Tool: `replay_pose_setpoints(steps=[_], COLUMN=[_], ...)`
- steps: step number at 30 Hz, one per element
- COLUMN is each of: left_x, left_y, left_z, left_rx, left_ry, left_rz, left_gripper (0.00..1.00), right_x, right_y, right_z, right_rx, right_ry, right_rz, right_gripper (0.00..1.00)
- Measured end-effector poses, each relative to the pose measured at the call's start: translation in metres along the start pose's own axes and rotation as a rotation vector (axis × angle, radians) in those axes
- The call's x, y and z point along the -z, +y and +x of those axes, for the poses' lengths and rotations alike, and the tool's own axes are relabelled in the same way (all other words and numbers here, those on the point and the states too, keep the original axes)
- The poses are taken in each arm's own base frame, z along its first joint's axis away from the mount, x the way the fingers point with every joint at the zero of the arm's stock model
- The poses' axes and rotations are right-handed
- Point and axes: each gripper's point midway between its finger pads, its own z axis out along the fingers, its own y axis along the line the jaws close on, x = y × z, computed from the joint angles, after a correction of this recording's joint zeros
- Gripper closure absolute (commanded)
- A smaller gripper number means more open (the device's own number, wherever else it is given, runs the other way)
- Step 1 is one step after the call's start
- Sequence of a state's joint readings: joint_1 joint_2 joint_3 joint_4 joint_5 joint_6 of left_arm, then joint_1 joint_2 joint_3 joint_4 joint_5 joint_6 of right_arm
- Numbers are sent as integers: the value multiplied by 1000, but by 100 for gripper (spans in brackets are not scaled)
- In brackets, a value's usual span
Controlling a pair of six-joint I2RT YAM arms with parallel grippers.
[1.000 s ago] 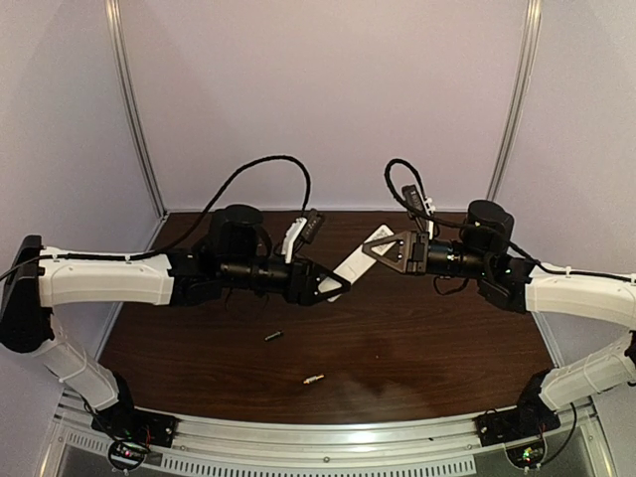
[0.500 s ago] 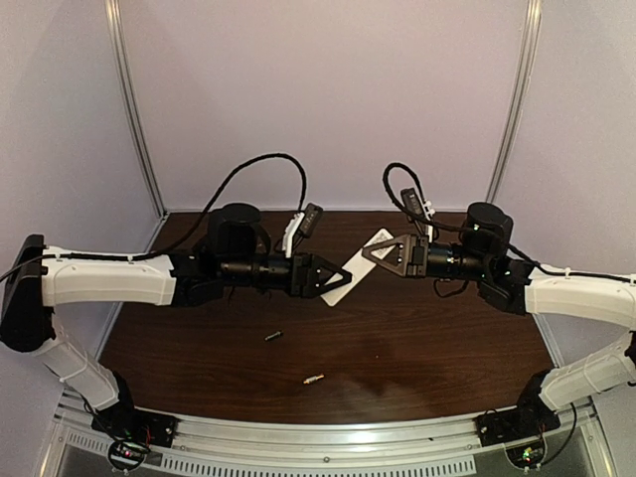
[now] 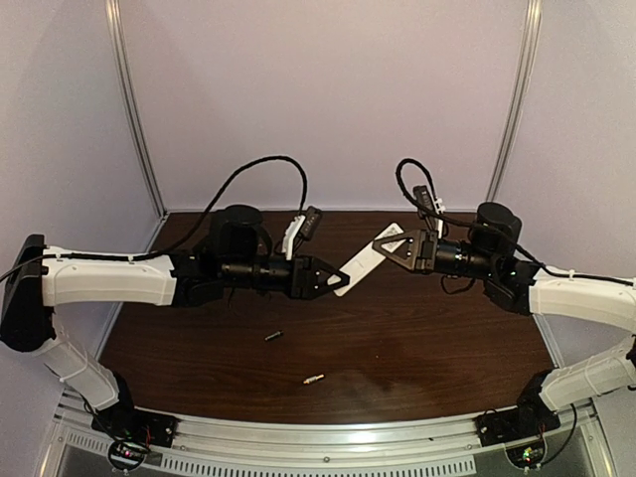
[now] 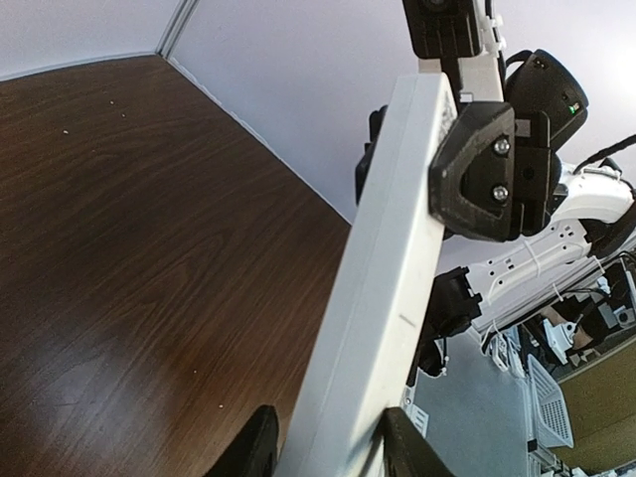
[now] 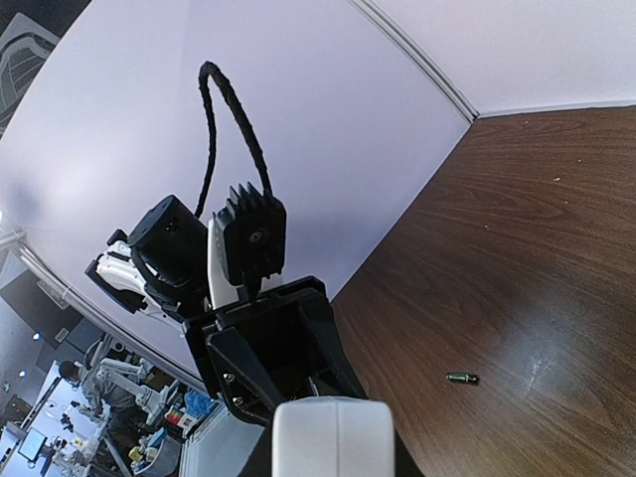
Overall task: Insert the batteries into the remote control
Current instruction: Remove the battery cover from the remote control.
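The remote control [image 3: 366, 260] is a slim white bar held in the air, slanting between both grippers. My left gripper [image 3: 343, 278] is part open around its near lower end; in the left wrist view the remote [image 4: 383, 268] rises from between my fingers [image 4: 256, 449]. My right gripper [image 3: 382, 244] is shut on its far upper end; the right wrist view shows that white end [image 5: 333, 435] between its jaws. The dark battery [image 3: 274, 336] and the pale silvery battery [image 3: 314, 379] lie on the table. One battery also shows in the right wrist view [image 5: 460, 378].
The dark wooden table [image 3: 447, 338] has purple walls at the back and sides. A metal rail [image 3: 328, 442] runs along the near edge. Black cables loop above both wrists.
The right arm has drawn back to the right and the remote's far end has shifted right with it. The left gripper has barely moved. The batteries have not moved.
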State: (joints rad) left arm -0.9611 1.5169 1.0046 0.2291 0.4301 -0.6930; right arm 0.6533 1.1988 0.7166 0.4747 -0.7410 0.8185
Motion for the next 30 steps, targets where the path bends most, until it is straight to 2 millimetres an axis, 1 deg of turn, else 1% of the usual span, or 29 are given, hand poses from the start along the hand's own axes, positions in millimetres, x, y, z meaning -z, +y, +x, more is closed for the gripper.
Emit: replay_pose_setpoints(steps=[3, 6, 9, 11, 16, 19, 22, 28, 30], left_x=[0, -1, -2, -4, -4, -4, -4, -4, -4], left_y=[1, 1, 6, 10, 13, 10, 8, 4, 2], left_z=[0, 0, 3, 5, 6, 5, 6, 4, 3], left_rx=[-2, -1, 18, 34, 65, 69, 69, 52, 42], left_ry=[1, -1, 5, 11, 13, 13, 17, 17, 16], left_rz=[-2, -3, -22, -37, -44, -34, -20, 8, 17], left_gripper=[62, 54, 43, 41, 58, 65, 68, 70, 73], right_x=[1, 2, 4, 5, 5, 6, 6, 9, 10], right_y=[-1, -2, -3, -4, -7, -8, -9, -6, -5], right_z=[0, -1, 0, 0, 0, -1, -2, -4, -6], right_rx=[-9, -16, -18, -19, -20, -17, -17, -12, -12], right_ry=[-5, -8, -11, -13, -18, -25, -28, -31, -33], right_rz=[-2, -1, -1, 3, 13, 20, 22, 13, 9], right_gripper=[100, 100, 100, 100, 100, 100, 100, 100, 100])
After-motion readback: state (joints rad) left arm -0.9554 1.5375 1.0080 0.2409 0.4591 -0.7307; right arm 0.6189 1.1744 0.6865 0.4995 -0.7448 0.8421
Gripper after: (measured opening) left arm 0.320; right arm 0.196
